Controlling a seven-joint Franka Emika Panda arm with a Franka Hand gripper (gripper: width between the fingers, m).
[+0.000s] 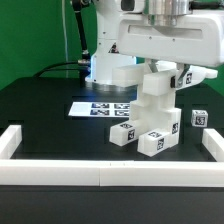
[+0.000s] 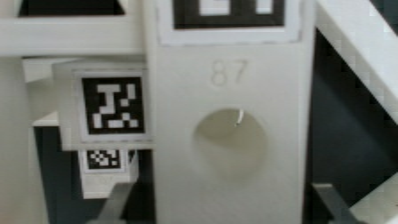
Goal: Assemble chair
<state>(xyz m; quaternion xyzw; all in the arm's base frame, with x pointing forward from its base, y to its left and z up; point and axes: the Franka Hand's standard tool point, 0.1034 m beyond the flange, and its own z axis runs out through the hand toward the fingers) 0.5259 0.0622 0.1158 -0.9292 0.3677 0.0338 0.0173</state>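
Chair (image 1: 152, 125) roughly half built on the worktop (image 1: 40, 110), beside the marker board (image 1: 100, 108) on the exterior view's right, hand (image 1: 165, 72) apparently clamped on its upright slab (image 2: 228, 130) (one small cube (image 1: 200, 118) sits loose nearby), more joining left.

Glossy white arm (image 1: 150, 42), rounded segments, bluish-lit base (image 1: 108, 70), black cable (image 1: 72, 35) behind.

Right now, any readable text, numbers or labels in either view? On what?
"87": faint raised digits on the white slab, wrist view.
Square tags on the chair parts: black-and-white patterns, no letters.
Tags on the marker board: too small to read.
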